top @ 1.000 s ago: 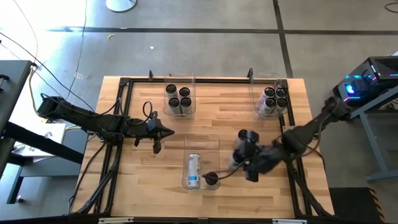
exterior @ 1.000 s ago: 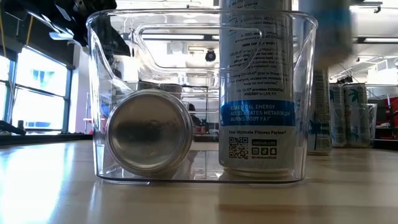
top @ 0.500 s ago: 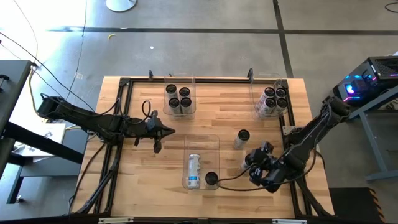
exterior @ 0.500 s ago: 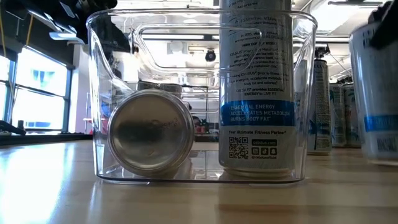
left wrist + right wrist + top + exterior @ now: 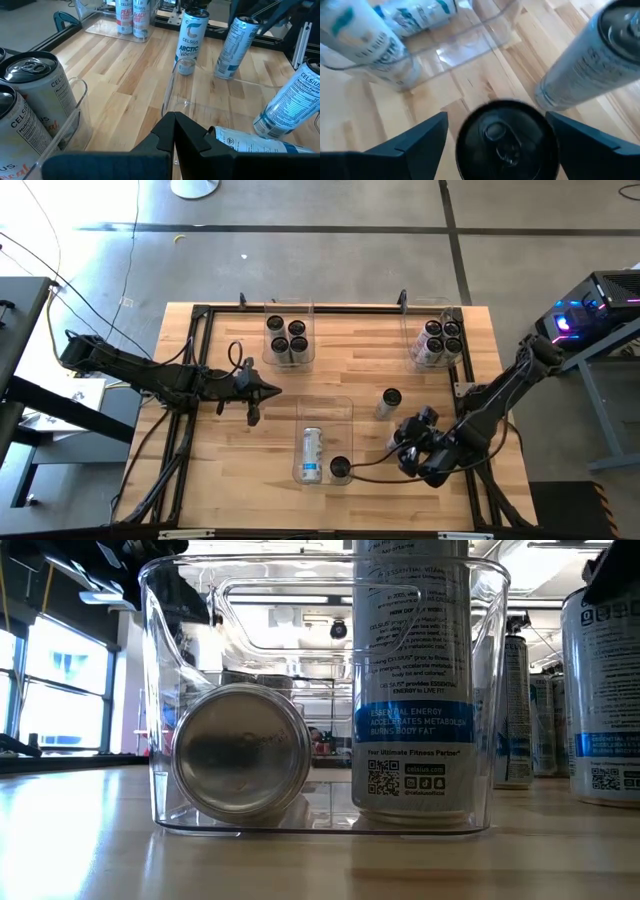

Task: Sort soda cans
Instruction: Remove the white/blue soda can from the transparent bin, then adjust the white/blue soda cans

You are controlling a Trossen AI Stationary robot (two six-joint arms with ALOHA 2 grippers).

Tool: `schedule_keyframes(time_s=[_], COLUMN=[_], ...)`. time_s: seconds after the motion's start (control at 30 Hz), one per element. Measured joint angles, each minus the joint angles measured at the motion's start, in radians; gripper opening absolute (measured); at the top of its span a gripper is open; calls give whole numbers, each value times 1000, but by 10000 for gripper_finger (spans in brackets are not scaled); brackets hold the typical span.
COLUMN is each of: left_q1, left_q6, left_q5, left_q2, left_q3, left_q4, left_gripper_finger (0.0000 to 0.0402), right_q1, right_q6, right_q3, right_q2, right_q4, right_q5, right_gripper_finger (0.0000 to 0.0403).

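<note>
High view, roughly twelve soda cans [image 5: 390,398], three bins [image 5: 325,412]

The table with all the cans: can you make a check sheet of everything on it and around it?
Surface: light wooden table in a black frame.
Job's things: silver slim soda cans; four in each far clear plastic bin; near clear bin holds one lying can and one upright; one loose upright can.
Clutter: nothing seen.
Grippers: left gripper shut, empty, waiting left of centre; right gripper open around a dark-topped can standing near the front right.
Cables: black loops on the left arm; wires on the floor.
Surroundings: grey concrete floor, lit equipment at right.
</note>
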Motion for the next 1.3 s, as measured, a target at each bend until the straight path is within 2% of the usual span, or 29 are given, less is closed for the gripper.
schedule_keyframes(time_s=[0.17,0.3,0.4,0.47,0.53,0.67,0.83,1.13,1.3], left_q1=[0,0,0,0,0,0,0,0,0], left_q6=[0,-1,-1,-1,-2,-2,-2,-2,-3], left_q5=[0,0,0,0,0,0,0,0,0], left_q2=[0,0,0,0,0,0,0,0,0], left_q3=[0,0,0,0,0,0,0,0,0], left_q4=[0,-1,-1,-1,-1,-1,8,12,14], left_gripper_finger=[0,0,0,0,0,0,1,1,1], right_q1=[0,0,-8,-28,-56,-114,-180,-257,-261], right_q6=[-65,-133,-239,-360,-475,-672,-859,-881,-923], right_q3=[89,176,205,203,190,176,176,180,179], right_q2=[0,0,0,0,9,82,208,301,302], right_q4=[-16,-6,87,183,302,495,631,687,702], right_q5=[7,87,169,168,124,-31,-191,-428,-406], right_gripper_finger=[331,332,333,333,333,334,334,334,334])
